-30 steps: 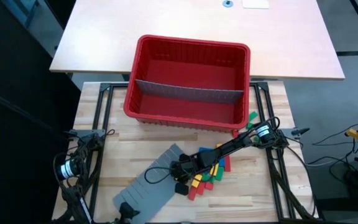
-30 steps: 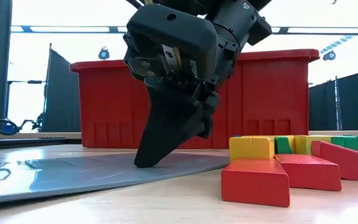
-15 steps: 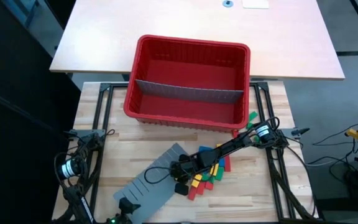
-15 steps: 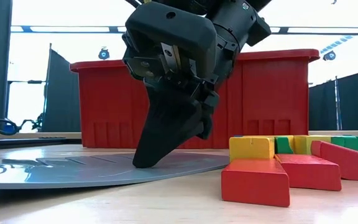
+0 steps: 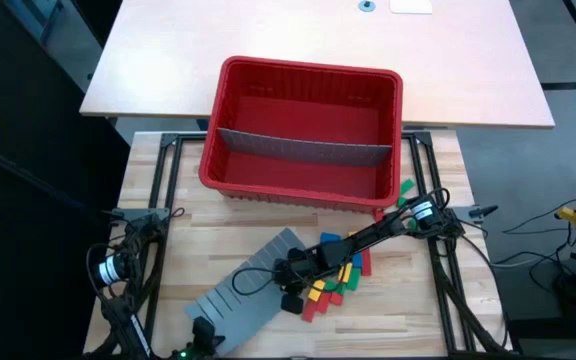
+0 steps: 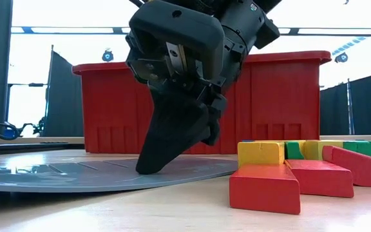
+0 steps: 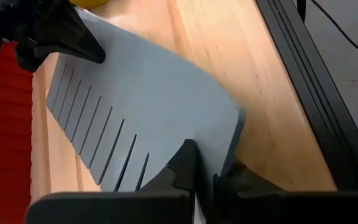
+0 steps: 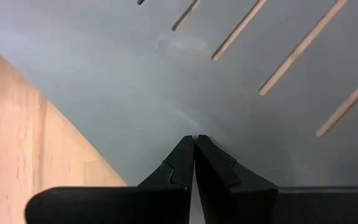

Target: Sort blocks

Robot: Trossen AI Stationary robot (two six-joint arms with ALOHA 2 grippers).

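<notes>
A wooden desk [image 5: 408, 310] seen from above, with a large red bin [image 5: 303, 135] on its far side. A grey divider panel [image 5: 303, 150] stands across the inside of the bin.

Near the middle of the desk lies a flat grey slotted panel [image 5: 253, 290], turned at an angle. Just right of it sits a loose heap of small blocks [image 5: 338, 280] in red, green, blue and yellow, resting on the desk and well apart from the bin. A few more blocks lie near the bin's right near corner. From desk level, a yellow block [image 6: 261, 153] sits on a red block [image 6: 265, 188], with other red and green ones beside them.

The right gripper [image 5: 290, 272] reaches in from the right and points down at the panel's right edge, between the panel and the heap. Its jaws are clenched together, tips pressing on the panel's surface, holding nothing.

The left gripper [image 5: 201, 335] is at the near edge of the desk, at the panel's near corner. Its jaws are clamped on the edge of the grey slotted panel, which rises slightly off the desk there.
</notes>
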